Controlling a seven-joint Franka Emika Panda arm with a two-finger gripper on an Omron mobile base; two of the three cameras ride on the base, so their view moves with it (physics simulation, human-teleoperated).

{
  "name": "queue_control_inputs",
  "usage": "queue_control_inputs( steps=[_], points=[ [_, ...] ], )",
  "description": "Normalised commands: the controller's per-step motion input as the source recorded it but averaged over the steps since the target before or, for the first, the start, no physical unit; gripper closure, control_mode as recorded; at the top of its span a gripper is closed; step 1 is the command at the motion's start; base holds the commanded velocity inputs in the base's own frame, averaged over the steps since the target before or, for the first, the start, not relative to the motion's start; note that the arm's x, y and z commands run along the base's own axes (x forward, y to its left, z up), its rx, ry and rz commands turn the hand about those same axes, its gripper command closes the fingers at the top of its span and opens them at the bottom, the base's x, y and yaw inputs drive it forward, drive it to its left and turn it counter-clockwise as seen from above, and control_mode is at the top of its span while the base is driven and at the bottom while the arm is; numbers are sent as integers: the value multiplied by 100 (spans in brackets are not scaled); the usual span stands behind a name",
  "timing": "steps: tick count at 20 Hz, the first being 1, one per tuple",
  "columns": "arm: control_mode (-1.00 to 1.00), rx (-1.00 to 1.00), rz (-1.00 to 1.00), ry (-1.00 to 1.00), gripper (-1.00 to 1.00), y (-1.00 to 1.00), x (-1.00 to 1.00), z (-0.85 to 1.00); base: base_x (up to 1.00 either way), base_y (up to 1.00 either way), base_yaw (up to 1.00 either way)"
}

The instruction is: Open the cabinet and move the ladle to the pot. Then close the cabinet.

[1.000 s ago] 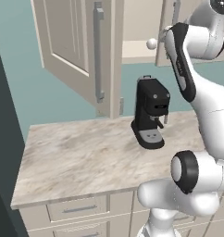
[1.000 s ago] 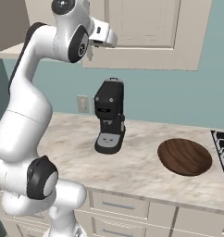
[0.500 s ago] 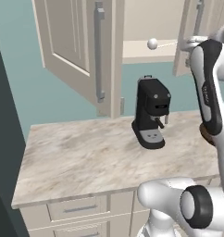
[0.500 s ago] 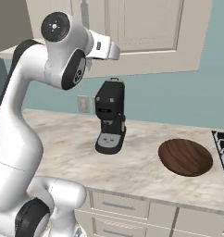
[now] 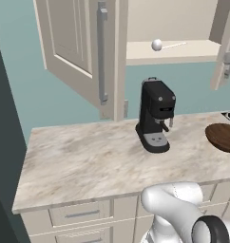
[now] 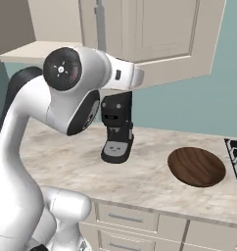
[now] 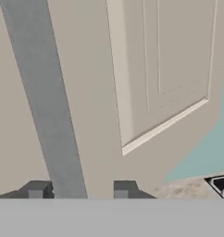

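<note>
The cabinet's right door [image 7: 169, 69] stands swung out from the shelf, also seen as the right door [image 6: 159, 39] and edge-on as the right door [image 5: 225, 33]. Its long grey bar handle [image 7: 44, 106] runs between the finger tips of my gripper [image 7: 77, 190], which is open around it, with the bar against the left tip. The left door [image 5: 69, 42] hangs wide open. The ladle [image 5: 157, 45] lies on the open cabinet shelf [image 5: 193, 50], bowl to the left and thin handle pointing right. The pot is out of view.
A black coffee machine [image 5: 155, 116] stands on the marble counter [image 5: 88, 161] below the shelf. A round dark wooden board [image 6: 196, 165] lies to its right, beside the stove edge [image 6: 236, 157]. My white arm [image 6: 76, 93] blocks much of the right base view.
My arm has swung to the right with the handle in the gripper, and the right door has swung further open. The ladle and the coffee machine have not moved.
</note>
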Motion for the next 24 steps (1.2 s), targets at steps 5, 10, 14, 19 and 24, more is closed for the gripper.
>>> queue_control_inputs(
  steps=[5,10,14,19,24],
  points=[
    [-100,1,-8,0,-100,11,-77,-1,0,0,0],
    [-100,0,-16,3,-100,91,-97,1,0,0,0],
    [-100,0,-20,21,-100,100,-19,0,0,0,0],
    [-100,3,-14,21,-100,54,53,0,0,0,0],
    [-100,7,-8,19,-100,7,71,0,0,0,0]
  ],
)
